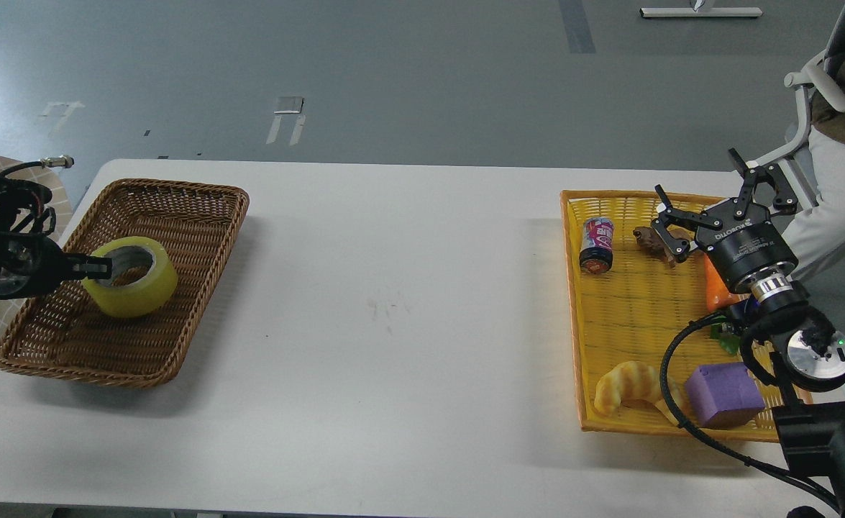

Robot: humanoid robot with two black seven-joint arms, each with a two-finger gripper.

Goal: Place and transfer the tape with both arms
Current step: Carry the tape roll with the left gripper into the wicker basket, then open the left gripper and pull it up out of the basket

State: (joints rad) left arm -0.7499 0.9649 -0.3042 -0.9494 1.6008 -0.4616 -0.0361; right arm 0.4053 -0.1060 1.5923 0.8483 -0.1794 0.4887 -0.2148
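The yellow tape roll [142, 291] with its grey core lies in the brown wicker basket [199, 188] at the table's left, resting low inside it. My left gripper [98, 267] comes in from the left edge and is shut on the roll's near rim, one finger reaching over into the core. My right gripper [706, 191] is open and empty, held above the far part of the yellow tray [638, 302] at the table's right.
The yellow tray holds a small can [597, 246], a brown object [649, 239], an orange piece [717, 288], a pale croissant [631, 385] and a purple block [724, 394]. A white chair [810, 79] with a person stands at the far right.
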